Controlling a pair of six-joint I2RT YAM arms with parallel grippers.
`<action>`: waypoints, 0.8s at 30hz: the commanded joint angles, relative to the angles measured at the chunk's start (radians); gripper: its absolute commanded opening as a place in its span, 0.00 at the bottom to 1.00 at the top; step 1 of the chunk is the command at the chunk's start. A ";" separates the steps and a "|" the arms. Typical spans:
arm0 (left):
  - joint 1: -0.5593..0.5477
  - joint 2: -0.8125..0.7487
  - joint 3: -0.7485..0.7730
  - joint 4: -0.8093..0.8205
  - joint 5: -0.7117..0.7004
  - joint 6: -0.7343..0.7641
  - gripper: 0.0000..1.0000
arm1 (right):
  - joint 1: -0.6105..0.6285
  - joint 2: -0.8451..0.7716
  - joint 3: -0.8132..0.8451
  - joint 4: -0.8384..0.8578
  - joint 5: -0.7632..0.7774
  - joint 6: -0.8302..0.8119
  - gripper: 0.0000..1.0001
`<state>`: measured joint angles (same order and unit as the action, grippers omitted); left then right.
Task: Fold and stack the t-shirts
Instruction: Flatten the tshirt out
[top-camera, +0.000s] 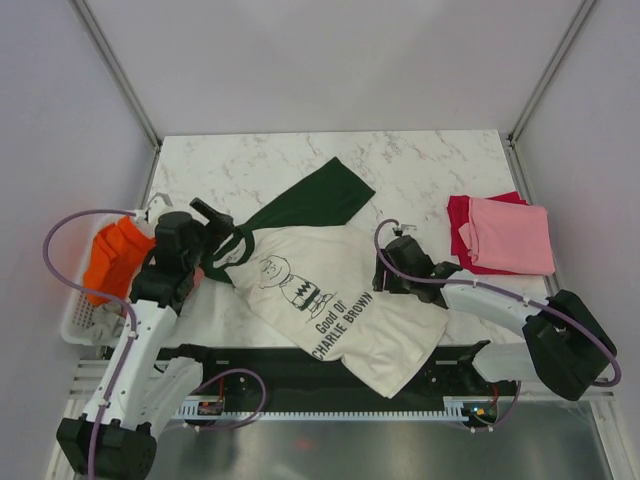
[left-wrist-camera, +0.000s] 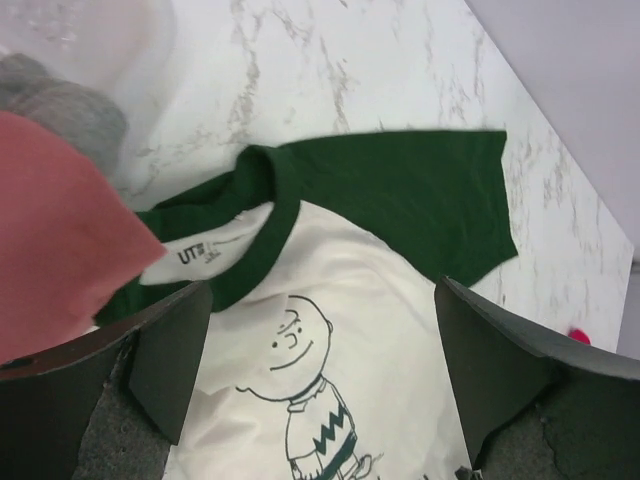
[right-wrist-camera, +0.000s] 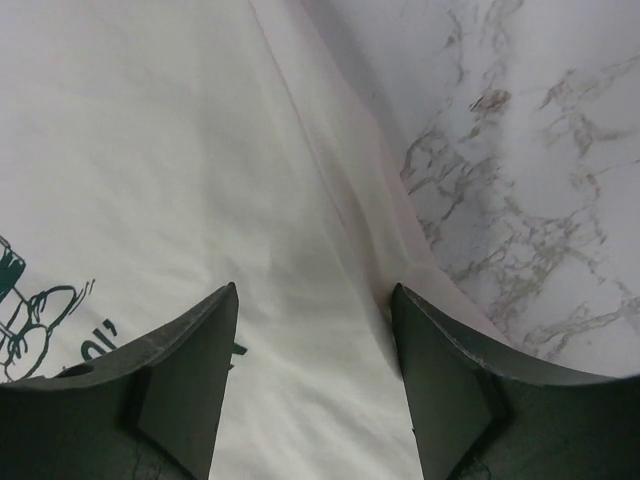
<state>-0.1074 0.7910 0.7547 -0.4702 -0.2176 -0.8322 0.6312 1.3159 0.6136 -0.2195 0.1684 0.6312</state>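
Marble-patterned tabletop (top-camera: 420, 160) fills the workspace, and the cream t-shirt (top-camera: 330, 300) lies print-up across its middle. It is askew, with the collar (left-wrist-camera: 250, 180) toward 9 o'clock and the hem draping over the near edge at about 5 o'clock. One dark green sleeve (top-camera: 320, 195) fans out toward 12 o'clock. The other sleeve cannot be made out.

The left gripper (left-wrist-camera: 320, 340) hangs over the neckline with its jaws spread wide and nothing between them. The right gripper (right-wrist-camera: 315, 340) is also parted and empty, poised over the shirt's side edge at 3 o'clock.

Judging by this, the shirt needs squaring and smoothing before any fold. Each pincer should pinch only the edge layer, at the shoulder and the side seam. Pulling gently apart would take out the ripples, and the hem should come back onto the table first.

The chest print reads "Good Ol' CHARLIE BROWN" beside the cartoon boy, and the neck tag shows "UT".

Farther out, a folded pink t-shirt (top-camera: 512, 235) sits on a crimson one (top-camera: 460, 235) at 3 o'clock. At 9 o'clock an orange t-shirt (top-camera: 118, 255) lies in the white basket (top-camera: 75, 320), with dusty-rose cloth (left-wrist-camera: 50, 260) and grey cloth (left-wrist-camera: 70, 110) nearby.
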 joint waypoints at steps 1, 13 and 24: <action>-0.080 0.020 0.057 0.015 0.023 0.077 0.99 | 0.085 -0.046 -0.044 -0.003 0.037 0.093 0.71; -0.370 0.223 0.074 0.100 0.032 0.110 1.00 | 0.312 -0.131 -0.023 0.022 0.080 0.167 0.75; -0.391 0.303 -0.066 0.222 0.159 0.137 0.99 | 0.233 -0.351 -0.011 -0.400 0.383 0.297 0.71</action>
<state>-0.4953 1.0588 0.6991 -0.3115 -0.0925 -0.7418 0.8921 0.9836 0.5781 -0.4297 0.3893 0.8463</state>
